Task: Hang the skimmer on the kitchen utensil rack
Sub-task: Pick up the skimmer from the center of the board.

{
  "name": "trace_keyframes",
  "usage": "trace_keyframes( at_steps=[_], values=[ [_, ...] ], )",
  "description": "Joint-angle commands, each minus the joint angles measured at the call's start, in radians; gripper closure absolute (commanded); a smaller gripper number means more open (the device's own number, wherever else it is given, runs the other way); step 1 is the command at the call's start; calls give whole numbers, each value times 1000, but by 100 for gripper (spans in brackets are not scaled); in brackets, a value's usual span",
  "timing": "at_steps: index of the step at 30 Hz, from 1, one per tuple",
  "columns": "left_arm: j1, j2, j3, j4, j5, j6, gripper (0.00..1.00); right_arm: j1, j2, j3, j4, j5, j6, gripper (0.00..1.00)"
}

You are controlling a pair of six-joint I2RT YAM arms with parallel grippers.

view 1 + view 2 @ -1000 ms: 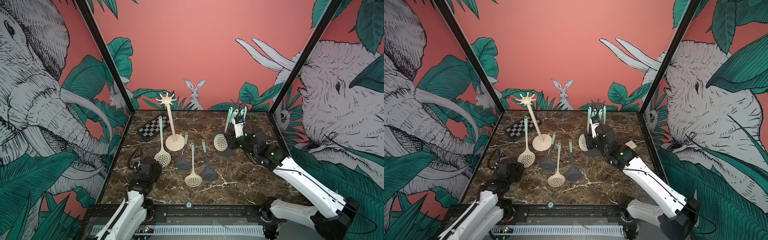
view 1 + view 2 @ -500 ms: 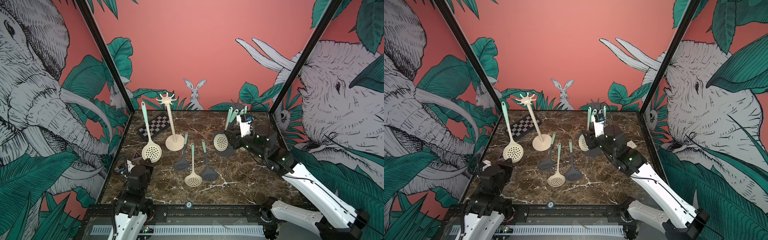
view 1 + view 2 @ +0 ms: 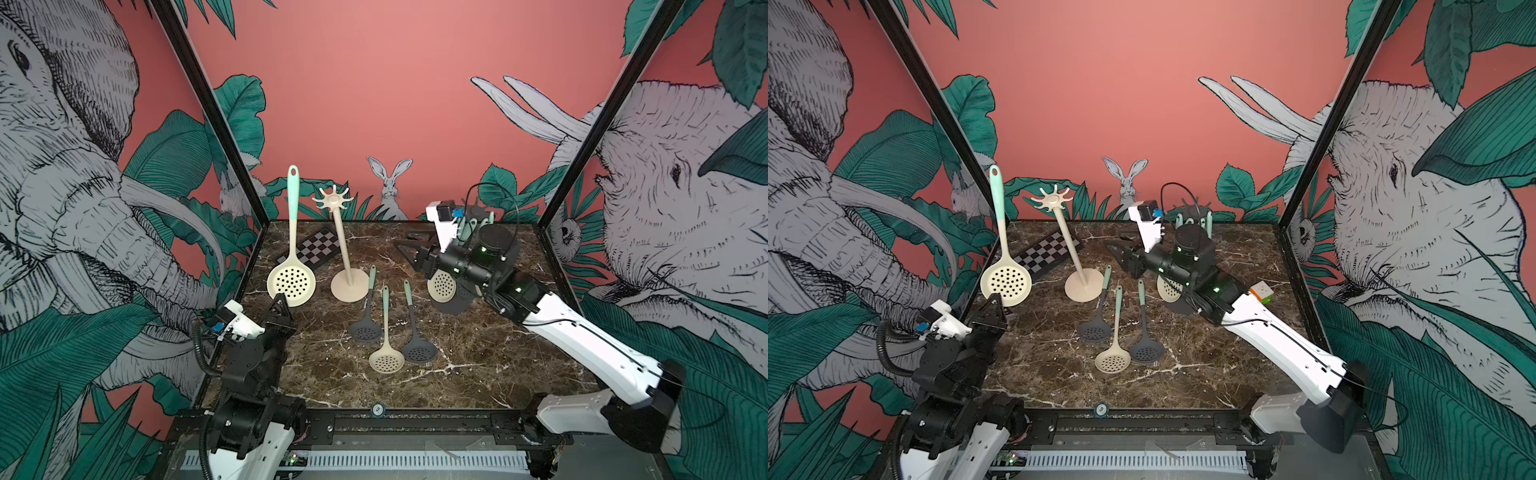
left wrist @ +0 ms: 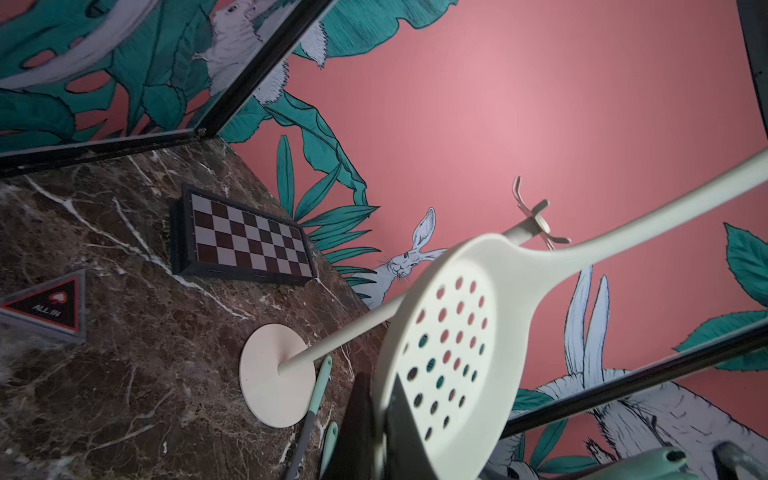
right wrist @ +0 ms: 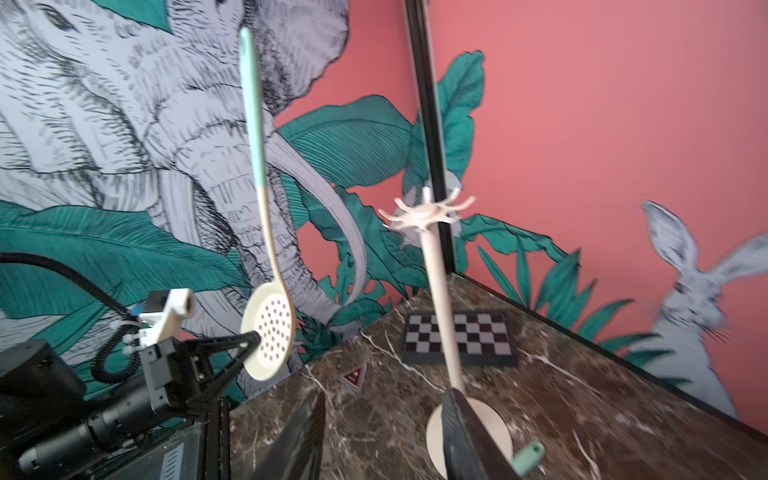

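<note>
Lifted off the counter (image 3: 478, 365) since 1 second ago, the cream skimmer (image 3: 292, 266) is in the air near the counter's left edge. It is almost upright, with the teal handle on top and the perforated bowl at the bottom. The left fingers (image 3: 281, 305) are clamped on the bowl's lower rim. The cream rack (image 3: 343, 249) stands just beside the skimmer, not touching it, in front of a chessboard (image 3: 318, 249) at the far left corner. The right fingers (image 3: 409, 254) hover apart, holding nothing, right of the rack. 3 other skimmers (image 3: 385, 332) lie mid-counter.
</note>
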Motion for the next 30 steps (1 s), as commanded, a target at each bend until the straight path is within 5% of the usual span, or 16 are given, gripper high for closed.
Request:
trace_keyframes(
  at_steps=[1, 11, 30],
  values=[
    [6, 24, 11, 75, 80, -7, 100, 64, 87, 101, 158, -47, -9, 54],
    [5, -8, -106, 159, 157, -192, 100, 163, 328, 281, 208, 56, -11, 58],
    [5, -16, -159, 189, 202, -241, 100, 210, 498, 439, 118, 83, -21, 58]
  ],
)
